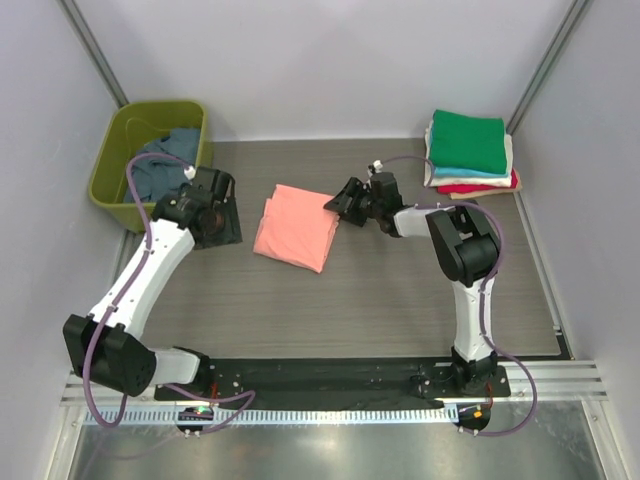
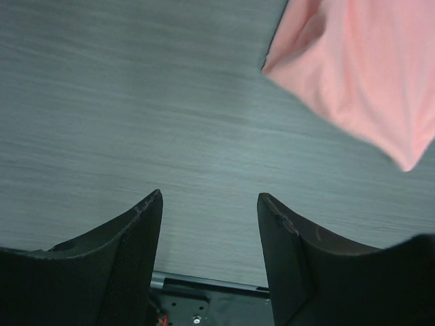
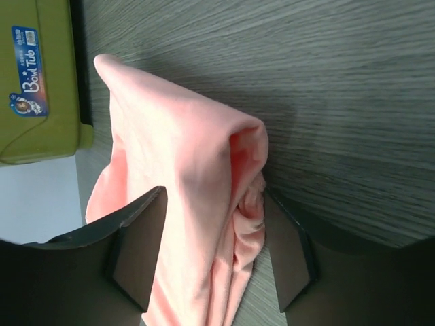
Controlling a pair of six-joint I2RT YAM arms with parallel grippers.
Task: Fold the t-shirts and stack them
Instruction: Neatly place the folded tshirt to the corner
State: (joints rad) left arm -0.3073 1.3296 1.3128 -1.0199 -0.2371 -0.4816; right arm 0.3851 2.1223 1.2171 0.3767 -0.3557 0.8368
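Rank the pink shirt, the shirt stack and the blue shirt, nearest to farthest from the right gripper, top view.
From the right gripper:
1. Pink shirt: at its fingers, to its left.
2. Shirt stack: far right corner.
3. Blue shirt: in the tub, far left.

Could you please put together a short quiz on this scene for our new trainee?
1. True or false: the left gripper is holding a t-shirt in its jaws.
2. Which t-shirt lies on top of the folded stack at the table's far right? A) red B) green C) cream
3. Where is the slate-blue t-shirt?

Key:
1. False: its jaws stand open over bare table. The salmon-pink t-shirt sits between the right gripper's jaws.
2. B, the green t-shirt.
3. In the olive-green tub at the far left.
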